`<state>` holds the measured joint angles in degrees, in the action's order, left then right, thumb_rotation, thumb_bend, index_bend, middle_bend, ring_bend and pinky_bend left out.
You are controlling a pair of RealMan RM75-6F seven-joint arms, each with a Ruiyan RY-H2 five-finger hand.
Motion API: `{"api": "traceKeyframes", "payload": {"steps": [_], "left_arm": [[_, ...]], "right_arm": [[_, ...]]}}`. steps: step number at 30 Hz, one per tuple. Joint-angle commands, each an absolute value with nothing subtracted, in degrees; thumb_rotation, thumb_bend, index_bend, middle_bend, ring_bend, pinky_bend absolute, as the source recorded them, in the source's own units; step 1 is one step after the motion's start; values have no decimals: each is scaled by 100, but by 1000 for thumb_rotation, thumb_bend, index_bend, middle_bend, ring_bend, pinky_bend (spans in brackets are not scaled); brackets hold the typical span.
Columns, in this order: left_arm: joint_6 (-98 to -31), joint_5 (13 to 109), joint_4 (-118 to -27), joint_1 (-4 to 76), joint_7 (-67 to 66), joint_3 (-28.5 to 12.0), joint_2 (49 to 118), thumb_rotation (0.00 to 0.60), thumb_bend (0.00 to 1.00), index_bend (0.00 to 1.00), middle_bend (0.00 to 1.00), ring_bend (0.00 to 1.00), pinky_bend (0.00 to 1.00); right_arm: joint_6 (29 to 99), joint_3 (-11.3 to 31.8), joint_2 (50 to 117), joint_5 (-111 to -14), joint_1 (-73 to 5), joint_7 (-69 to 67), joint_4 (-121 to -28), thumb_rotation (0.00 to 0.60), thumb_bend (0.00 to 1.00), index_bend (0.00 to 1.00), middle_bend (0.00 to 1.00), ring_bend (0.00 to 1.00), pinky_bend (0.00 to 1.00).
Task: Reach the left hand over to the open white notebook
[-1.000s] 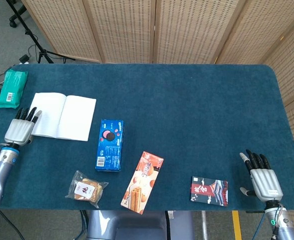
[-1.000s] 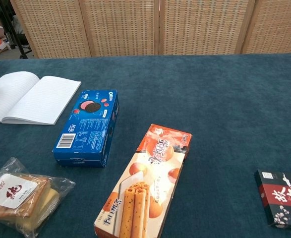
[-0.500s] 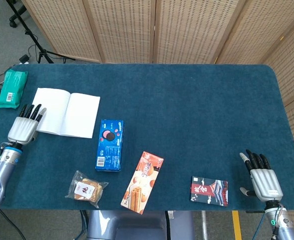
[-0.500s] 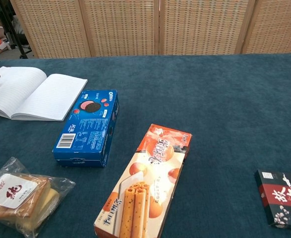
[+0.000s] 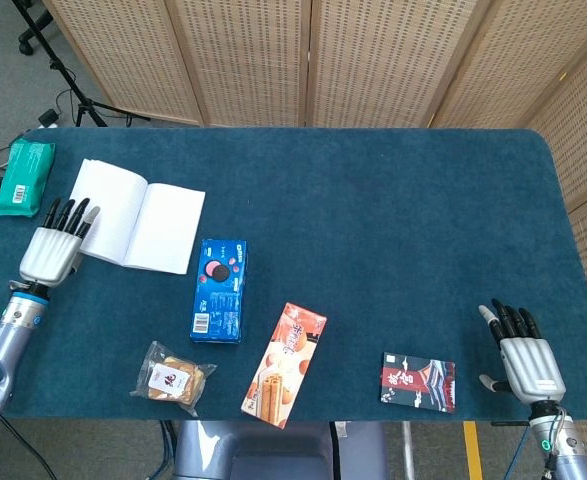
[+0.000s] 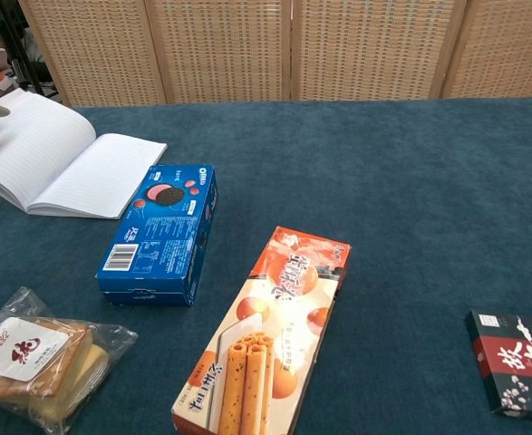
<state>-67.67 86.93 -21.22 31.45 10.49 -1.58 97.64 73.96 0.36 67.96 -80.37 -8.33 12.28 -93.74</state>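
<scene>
While the left hand [image 5: 51, 248] sits at the far left of the table [image 5: 393, 200], we can see its dark fingertips [image 5: 69, 213] right at the middle of the left edge of the open white notebook [image 5: 138, 214]. Fingers are straight and slightly fanned, and as far as we can tell they touch the notebook's left edge and are lifting it; whether they actually hold it, we cannot say from the head view. From the chest view, only a sliver of a fingertip shows at the left edge, and the notebook's left page looks lifted off the cloth there.

So we judge the reach itself as done: the hand is at the notebook, just not over its middle. What the next move calls for, in our view, is to keep raising the notebook's left side.

Over on the near right, the right hand [image 5: 529, 360] rests with fingers apart, holding nothing. A blue cookie box [image 5: 218, 289] lies just near of the notebook's right page, and a green packet [image 5: 24, 176] sits left of it.
</scene>
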Motion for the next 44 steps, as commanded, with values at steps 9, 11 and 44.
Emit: {"api": "traceKeyframes", "payload": {"steps": [9, 11, 44], "left_arm": [[-7281, 8647, -2357, 3268, 960, -366, 9771, 600, 366, 0, 0, 0, 0], [-7382, 8625, -2402, 3291, 966, -419, 9794, 600, 364, 0, 0, 0, 0], [-7482, 7635, -7953, 1726, -643, 12, 7280, 600, 282, 0, 0, 0, 0]], "right_arm": [[7409, 43, 6783, -8040, -829, 1204, -9376, 600, 104, 54, 0, 0, 0], [7413, 43, 6778, -8043, -827, 1195, -9377, 600, 101, 54, 0, 0, 0], [7453, 85, 6654, -8053, -811, 992, -9433, 600, 103, 54, 0, 0, 0]]}}
